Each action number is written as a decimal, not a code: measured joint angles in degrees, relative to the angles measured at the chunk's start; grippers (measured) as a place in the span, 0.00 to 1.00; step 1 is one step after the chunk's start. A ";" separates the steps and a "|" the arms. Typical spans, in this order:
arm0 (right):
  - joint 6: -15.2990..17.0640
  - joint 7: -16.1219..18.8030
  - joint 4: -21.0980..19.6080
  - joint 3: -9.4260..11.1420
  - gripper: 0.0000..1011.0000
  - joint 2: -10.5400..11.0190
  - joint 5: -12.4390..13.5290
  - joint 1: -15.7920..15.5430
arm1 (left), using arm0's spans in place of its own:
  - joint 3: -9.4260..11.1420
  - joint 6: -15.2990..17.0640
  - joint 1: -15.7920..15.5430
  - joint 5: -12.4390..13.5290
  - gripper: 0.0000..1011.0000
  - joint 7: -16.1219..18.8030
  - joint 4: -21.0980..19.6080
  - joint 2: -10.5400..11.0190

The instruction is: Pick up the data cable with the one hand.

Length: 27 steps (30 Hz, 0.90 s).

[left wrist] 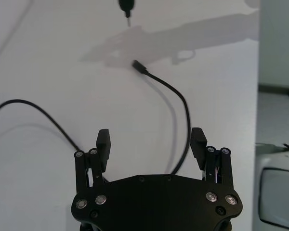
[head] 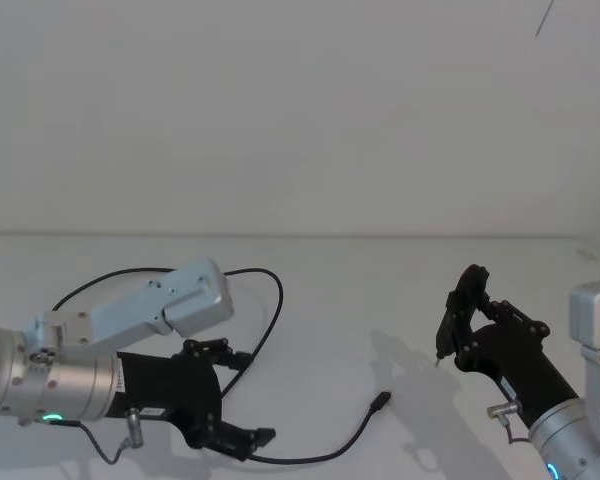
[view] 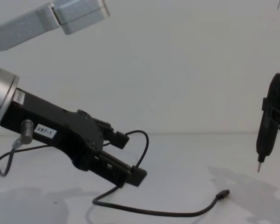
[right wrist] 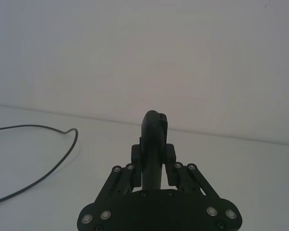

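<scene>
Head view, far left: a thick silver cylinder (head: 65, 385) with a green ring light (head: 50, 418) reaches in across the white worktop (head: 400, 290). It carries the left tool (head: 252, 397), a black two-jawed piece with a white "297-1" label (view: 45, 131) on its side. Its jaws stand wide apart and grip nothing. In the chest view it slants forward and down, with its lower finger close above the worktop; whether the finger touches cannot be told.

The long, thin, flexible black data cable (head: 355, 437) lies on the worktop around this tool. A wide loop arcs behind the left arm and comes down toward the open jaws. In the left wrist view one stretch runs through the gap between the fingers (left wrist: 198, 139), nearer this one, and slips under the palm. Another stretch passes behind the opposite finger. From beneath the tool the cable sweeps rightward in a shallow curve and ends in a small dark plug (head: 381, 400), which rests on the worktop.

Further right, the right tool (head: 467, 322) hangs above the worktop. Its jaws are closed on a slim black pen-shaped instrument (view: 266, 130) with a metal tip. The tip points down, clear of the surface, right of the plug and apart from it.
</scene>
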 joint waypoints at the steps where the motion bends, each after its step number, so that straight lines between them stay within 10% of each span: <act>1: 0.00 0.00 0.00 0.00 0.28 0.00 0.00 0.00 | 0.36 0.49 -0.34 -0.02 0.99 -0.60 0.00 0.03; 27: 0.00 0.00 0.00 0.00 0.28 0.00 0.00 0.00 | 6.13 3.61 -3.18 -0.05 0.99 -3.40 4.17 -2.80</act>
